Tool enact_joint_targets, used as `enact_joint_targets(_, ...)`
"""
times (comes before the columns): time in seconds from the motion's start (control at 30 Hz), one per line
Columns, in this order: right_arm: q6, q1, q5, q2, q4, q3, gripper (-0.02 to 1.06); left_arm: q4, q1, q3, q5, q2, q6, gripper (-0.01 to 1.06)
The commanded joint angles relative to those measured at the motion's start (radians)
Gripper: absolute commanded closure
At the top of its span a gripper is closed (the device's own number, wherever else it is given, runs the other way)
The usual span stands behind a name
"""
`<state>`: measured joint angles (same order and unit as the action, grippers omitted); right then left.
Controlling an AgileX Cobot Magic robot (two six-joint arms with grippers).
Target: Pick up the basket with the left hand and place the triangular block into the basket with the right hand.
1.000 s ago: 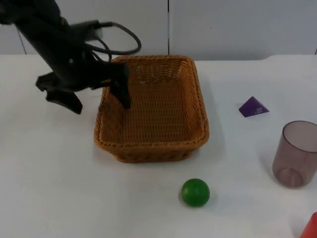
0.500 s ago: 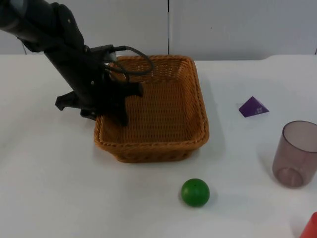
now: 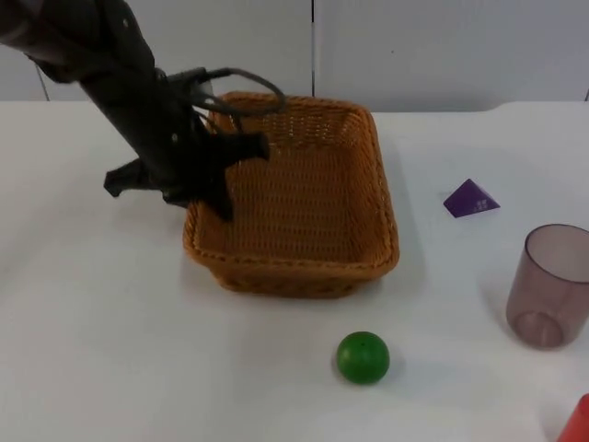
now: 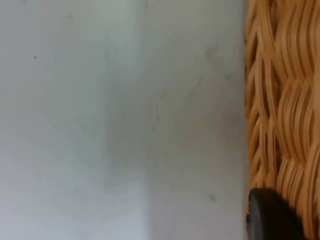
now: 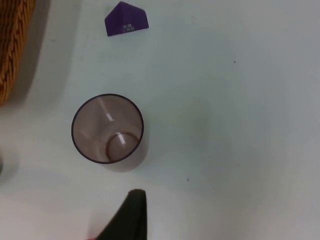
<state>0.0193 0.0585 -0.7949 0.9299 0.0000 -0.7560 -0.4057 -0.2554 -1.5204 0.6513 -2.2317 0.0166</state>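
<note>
Top view: the left gripper (image 3: 204, 189) is clamped on the woven wicker basket (image 3: 304, 198) at its left wall; the purple triangular block (image 3: 471, 198) lies well right. Left wrist view: basket weave (image 4: 282, 100) beside white table (image 4: 125, 120). Right wrist view: the block (image 5: 127, 20) near a translucent round cup (image 5: 107, 128); the right gripper's state cannot be told.

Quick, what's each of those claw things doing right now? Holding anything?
Left gripper: closed on the left rim of the wicker basket.
Right gripper: above the table near the clear cup; open or closed cannot be told.
</note>
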Motion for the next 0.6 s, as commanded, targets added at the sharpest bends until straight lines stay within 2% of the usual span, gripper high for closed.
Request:
enact_joint_targets(0.0, 0.009, -0.008, 0.007, 0.000, 0.000, -0.008, -0.01, 0.024, 0.001, 0.000, 0.045, 0.066, -0.024, 1.05)
enact_joint_targets(0.07, 0.009, -0.008, 0.007, 0.000, 0.000, -0.008, -0.01, 0.032, 0.001, 0.008, 0.109, 0.123, -0.049, 1.05)
enact_joint_targets(0.27, 0.013, -0.008, 0.017, 0.000, -0.018, -0.008, -0.01, 0.046, 0.010, 0.130, 0.119, 0.291, -0.067, 1.05)
enact_joint_targets(0.33, 0.013, -0.008, 0.015, 0.000, -0.018, -0.008, -0.01, 0.050, 0.018, 0.235, 0.121, 0.386, -0.067, 1.05)
enact_joint_targets(0.4, 0.013, -0.007, 0.014, 0.000, -0.016, -0.008, -0.01, 0.045, 0.025, 0.332, 0.114, 0.460, -0.050, 1.05)
enact_joint_targets(0.43, 0.013, -0.007, 0.014, 0.000, -0.016, -0.008, -0.01, 0.045, 0.025, 0.332, 0.114, 0.460, -0.050, 1.05)
enact_joint_targets(0.57, 0.013, -0.007, 0.012, 0.000, -0.016, -0.008, -0.01, -0.001, 0.054, 0.548, 0.024, 0.603, -0.037, 1.05)
